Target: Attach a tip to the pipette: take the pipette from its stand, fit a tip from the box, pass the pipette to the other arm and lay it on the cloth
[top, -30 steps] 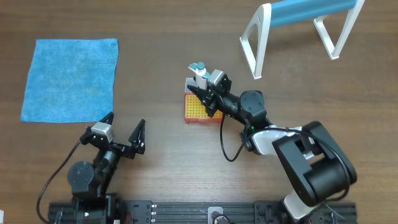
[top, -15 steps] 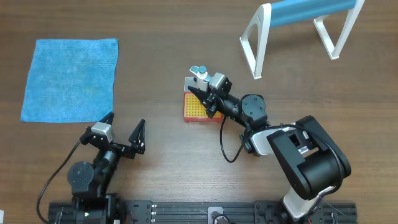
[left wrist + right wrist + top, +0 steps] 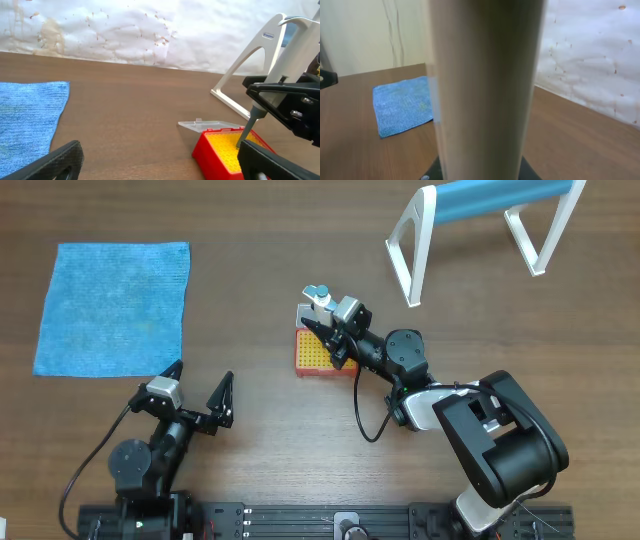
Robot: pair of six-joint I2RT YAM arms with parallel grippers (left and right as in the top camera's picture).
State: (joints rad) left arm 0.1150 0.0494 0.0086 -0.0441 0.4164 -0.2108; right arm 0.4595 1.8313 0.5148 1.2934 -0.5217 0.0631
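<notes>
My right gripper [image 3: 336, 332] is shut on the white pipette [image 3: 320, 302], which it holds upright over the red tip box [image 3: 316, 358] at the table's middle. From the left wrist, the pipette [image 3: 289, 47] has its thin shaft [image 3: 246, 131] reaching down to the yellow tip rack of the box [image 3: 218, 152], with the right gripper [image 3: 290, 100] clamped around its body. The pipette body [image 3: 485, 90] stands close in front of the right wrist camera. My left gripper [image 3: 200, 394] stands open near the front left, holding nothing. The blue cloth [image 3: 113, 308] lies at the far left.
The white pipette stand [image 3: 480, 220] with its blue top bar sits at the far right, and its leg [image 3: 240, 75] rises behind the box. The box's clear lid [image 3: 210, 125] lies open flat at the back of the box. Bare table lies between cloth and box.
The right arm has shifted only slightly over the tip box, with the pipette still in its grip. The left arm has not moved.
</notes>
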